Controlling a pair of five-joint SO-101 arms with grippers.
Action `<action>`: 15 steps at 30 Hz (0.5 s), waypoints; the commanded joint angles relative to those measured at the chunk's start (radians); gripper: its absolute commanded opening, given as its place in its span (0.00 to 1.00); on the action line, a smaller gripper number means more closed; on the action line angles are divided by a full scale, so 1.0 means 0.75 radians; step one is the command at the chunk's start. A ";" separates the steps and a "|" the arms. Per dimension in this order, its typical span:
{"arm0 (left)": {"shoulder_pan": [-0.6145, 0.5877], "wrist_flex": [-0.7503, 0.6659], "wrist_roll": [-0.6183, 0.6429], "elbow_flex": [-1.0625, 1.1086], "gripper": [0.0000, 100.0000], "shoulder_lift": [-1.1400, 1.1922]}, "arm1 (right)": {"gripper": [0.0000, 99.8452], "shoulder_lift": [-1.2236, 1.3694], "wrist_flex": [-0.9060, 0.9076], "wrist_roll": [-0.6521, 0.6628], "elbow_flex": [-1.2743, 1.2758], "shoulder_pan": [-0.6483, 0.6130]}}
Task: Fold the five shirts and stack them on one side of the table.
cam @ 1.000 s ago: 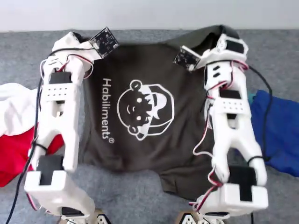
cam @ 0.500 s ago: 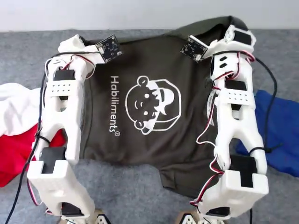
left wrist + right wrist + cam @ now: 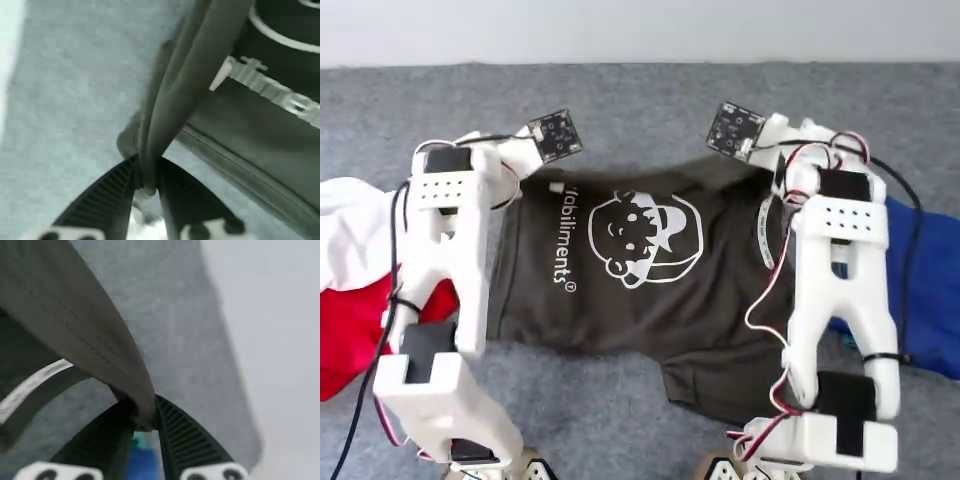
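2 claws, left gripper (image 3: pixel 145 186) and right gripper (image 3: pixel 143 423), each pinching 1 far corner of 1 dark shirt (image 3: pixel 620 295) mid-table, far edge raised. Beside left arm, 1 white shirt (image 3: pixel 350 230) and 1 red shirt (image 3: pixel 350 335); beside right arm, 1 blue shirt (image 3: pixel 932 300). Grey table (image 3: pixel 640 110) beyond raised edge.

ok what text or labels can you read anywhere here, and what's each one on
White lettering on the dark shirt, beside its cartoon face print: its start is hidden at the folded edge, so it does not read whole.
The same lettering in the left wrist view: too blurred to read.
Nothing else legible.
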 commanded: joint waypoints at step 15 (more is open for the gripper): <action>-0.027 0.769 0.008 -0.009 0.01 -0.127 | 0.01 -0.177 1.145 -0.374 -0.070 -0.038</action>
